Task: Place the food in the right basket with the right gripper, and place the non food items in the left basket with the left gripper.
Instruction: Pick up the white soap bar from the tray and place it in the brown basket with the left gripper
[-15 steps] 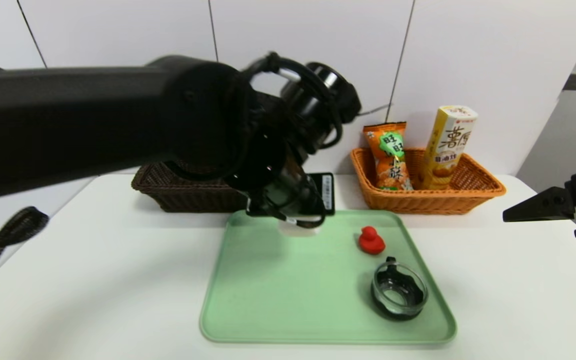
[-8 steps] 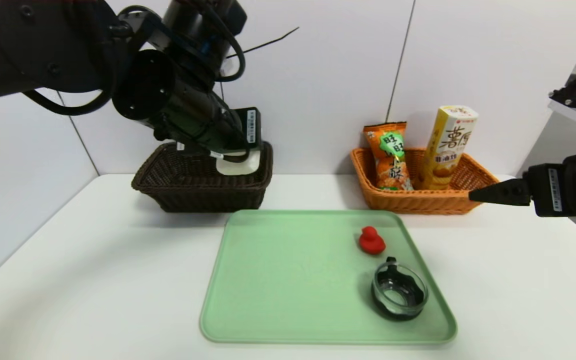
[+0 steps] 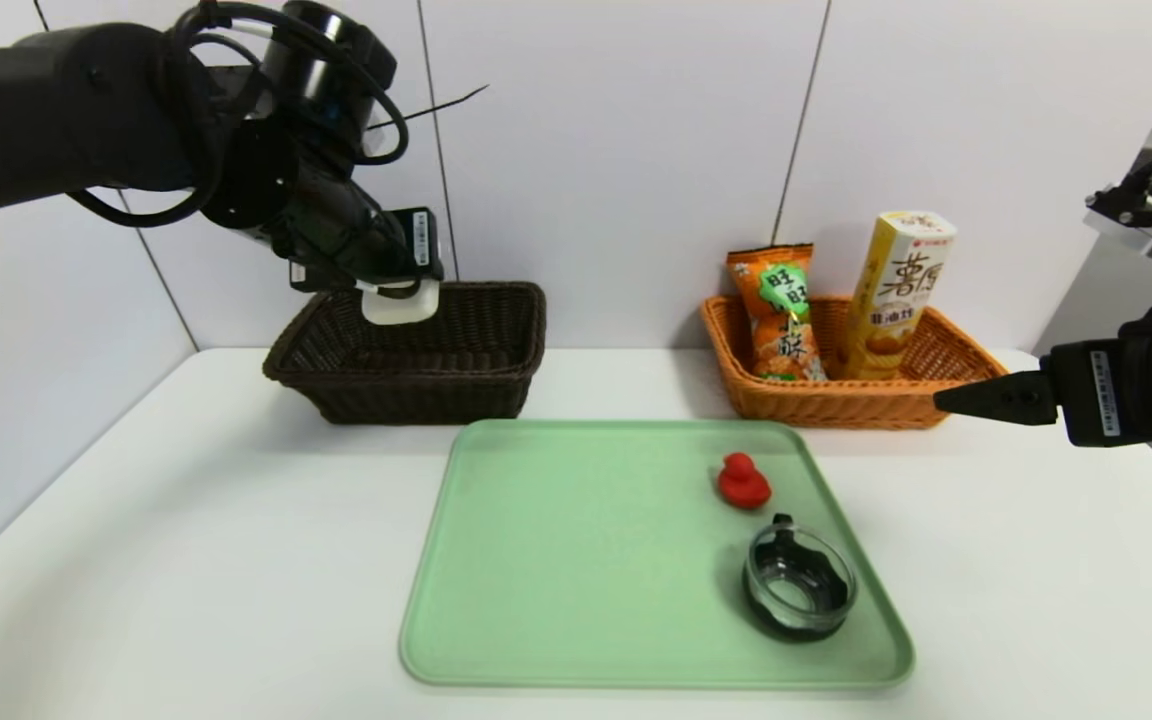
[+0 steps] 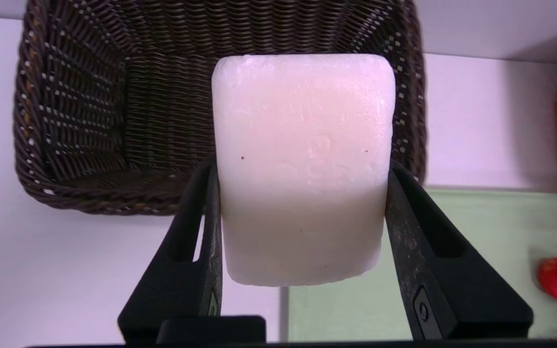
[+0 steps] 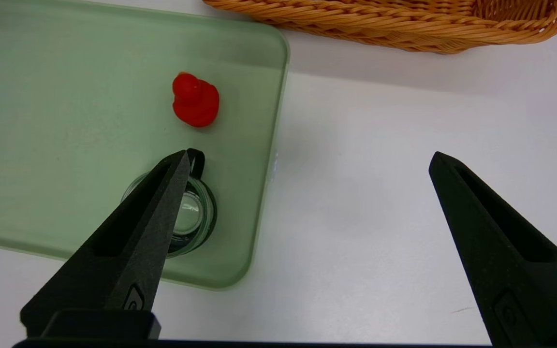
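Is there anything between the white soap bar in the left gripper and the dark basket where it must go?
Nothing visible. The left gripper holds the white soap bar above the dark brown basket, whose inside looks empty in the left wrist view.

The left tool point(image 3: 398, 300) is held up high, its jaws squeezing something white. The right tool point(image 5: 307, 164) hangs wide open.

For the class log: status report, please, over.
Left gripper shut on soap bar, above dark basket. Right gripper open, empty, beside tray. Nothing in the way.
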Controlling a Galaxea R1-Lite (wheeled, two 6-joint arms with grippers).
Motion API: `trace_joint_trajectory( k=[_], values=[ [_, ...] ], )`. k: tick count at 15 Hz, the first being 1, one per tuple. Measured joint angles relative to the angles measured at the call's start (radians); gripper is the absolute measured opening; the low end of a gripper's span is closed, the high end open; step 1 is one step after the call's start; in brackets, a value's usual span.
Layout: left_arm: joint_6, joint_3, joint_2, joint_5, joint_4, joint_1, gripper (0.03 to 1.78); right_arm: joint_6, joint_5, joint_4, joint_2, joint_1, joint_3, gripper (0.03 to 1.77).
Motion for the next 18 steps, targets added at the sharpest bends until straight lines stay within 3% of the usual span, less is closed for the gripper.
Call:
trace_joint_trajectory(
  k=[4, 9, 18],
  values=[
    [0.09, 0.0, 0.074, -0.043, -0.088, 0.13, 0.96, 0.005, -0.017, 0.0, -0.005, -0.007, 0.021, 1.71],
    [0.163, 0.0, 0.185, -0.067, -0.195, 0.221, 0.96, 0.007, -0.017, -0.002, -0.006, -0.012, 0.026, 1.71],
    [0.181, 0.0, 0.276, -0.11, -0.208, 0.257, 0.96, 0.007, -0.018, -0.006, 0.014, -0.013, 0.024, 1.71]
  ],
)
